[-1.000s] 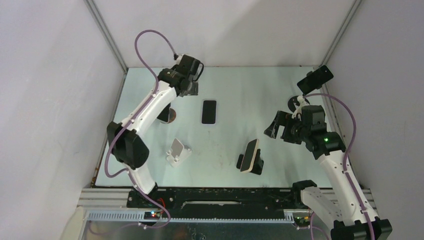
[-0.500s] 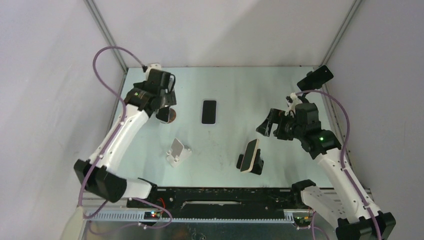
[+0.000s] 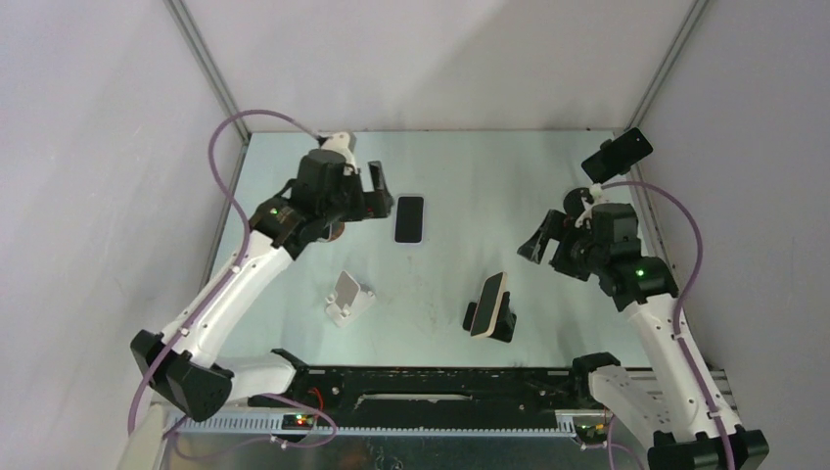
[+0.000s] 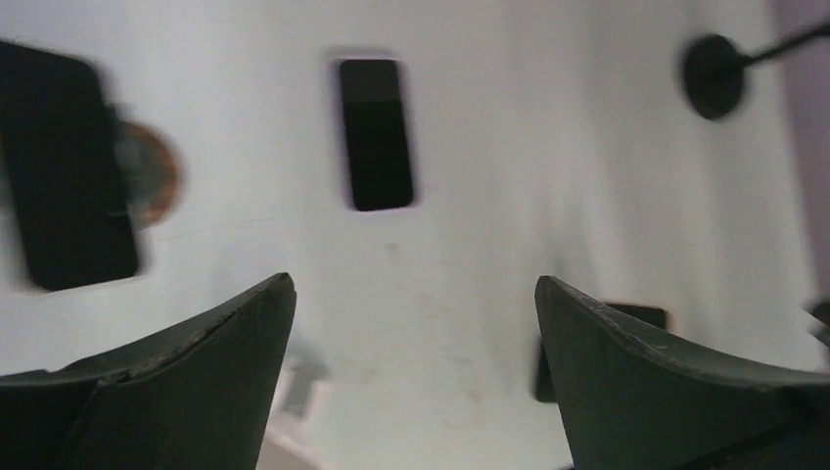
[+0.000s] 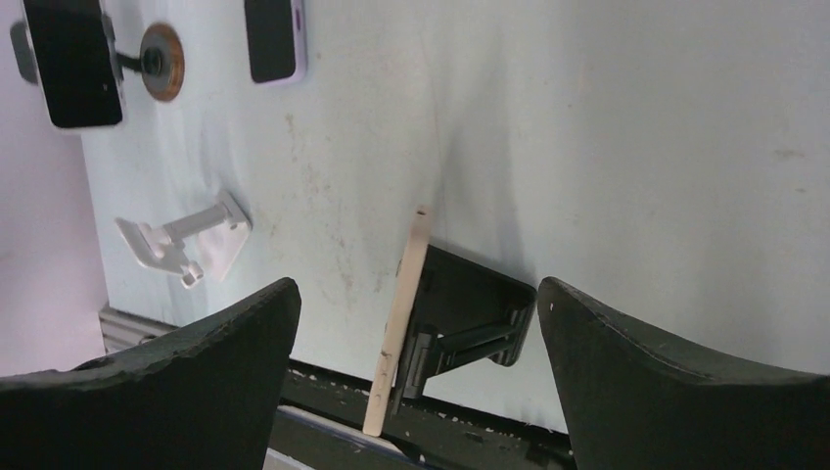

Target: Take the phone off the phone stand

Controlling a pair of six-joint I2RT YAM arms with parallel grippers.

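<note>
From above, the phone is leaning on the black stand near the front of the surface, its pale side showing. The right wrist camera is catching what the top view is not: the phone edge-on, a thin pale strip propped against the stand's folding frame. The right jaws are hanging behind and to the right of it, well apart, spread wide and holding nothing. The left jaws are hovering over the far left part, also fully spread and empty, just beside a dark phone lying flat. The left wrist view is blurring, yet it is showing a third phone held on a mount with a round brown base, which the left arm is largely hiding from above. Only the top view is taking in a fourth phone, raised in the far right corner. A white stand is sitting front left.
</note>
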